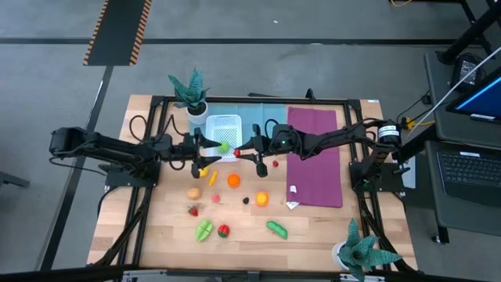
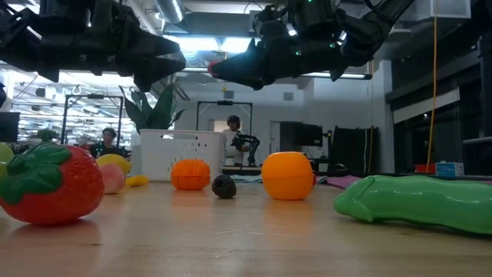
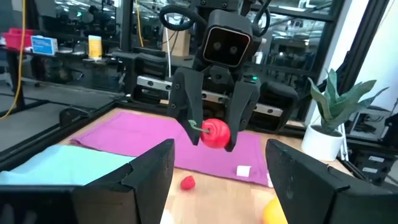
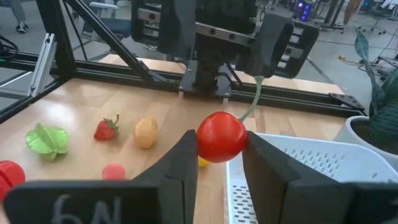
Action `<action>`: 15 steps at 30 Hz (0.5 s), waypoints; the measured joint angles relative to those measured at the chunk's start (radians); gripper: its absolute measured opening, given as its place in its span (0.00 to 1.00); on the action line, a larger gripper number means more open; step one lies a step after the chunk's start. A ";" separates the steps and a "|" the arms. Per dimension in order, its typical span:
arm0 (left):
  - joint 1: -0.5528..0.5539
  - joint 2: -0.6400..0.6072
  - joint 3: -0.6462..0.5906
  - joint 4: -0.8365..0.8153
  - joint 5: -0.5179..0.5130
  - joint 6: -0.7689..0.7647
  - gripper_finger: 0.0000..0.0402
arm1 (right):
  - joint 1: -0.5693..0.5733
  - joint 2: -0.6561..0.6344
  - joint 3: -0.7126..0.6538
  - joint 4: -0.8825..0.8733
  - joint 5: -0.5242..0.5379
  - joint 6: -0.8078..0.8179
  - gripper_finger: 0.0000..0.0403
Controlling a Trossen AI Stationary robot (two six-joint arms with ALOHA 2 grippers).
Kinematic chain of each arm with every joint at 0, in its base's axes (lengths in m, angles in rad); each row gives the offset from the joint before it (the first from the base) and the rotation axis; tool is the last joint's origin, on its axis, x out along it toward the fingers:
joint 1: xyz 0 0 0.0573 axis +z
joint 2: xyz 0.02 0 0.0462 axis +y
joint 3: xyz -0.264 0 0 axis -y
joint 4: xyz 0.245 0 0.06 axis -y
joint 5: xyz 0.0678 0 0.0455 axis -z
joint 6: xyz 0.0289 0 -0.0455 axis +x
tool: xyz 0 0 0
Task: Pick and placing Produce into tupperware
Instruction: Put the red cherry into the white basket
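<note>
The table (image 1: 156, 243) is pale wood with visible plank seams and a smooth, low sheen. At frame centre right lies a matt purple cloth (image 1: 315, 168), and beside it a pale teal cloth (image 1: 254, 117). The tupperware (image 4: 323, 168) looks like white perforated plastic. The red cherry (image 4: 221, 135) between the right gripper's (image 4: 217, 163) matt black fingers (image 4: 177, 171) is glossy plastic, as is the green cucumber (image 2: 415, 201).
</note>
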 joint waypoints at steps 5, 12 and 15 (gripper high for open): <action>-0.001 0.092 0.000 0.109 0.000 -0.018 0.61 | 0.000 0.000 0.000 0.000 0.000 -0.015 0.26; -0.001 0.191 0.056 0.157 0.000 -0.018 0.60 | 0.001 0.000 0.000 0.002 -0.010 -0.016 0.26; -0.001 0.238 0.093 0.151 0.000 0.002 0.58 | 0.004 0.000 0.000 0.005 -0.010 -0.016 0.26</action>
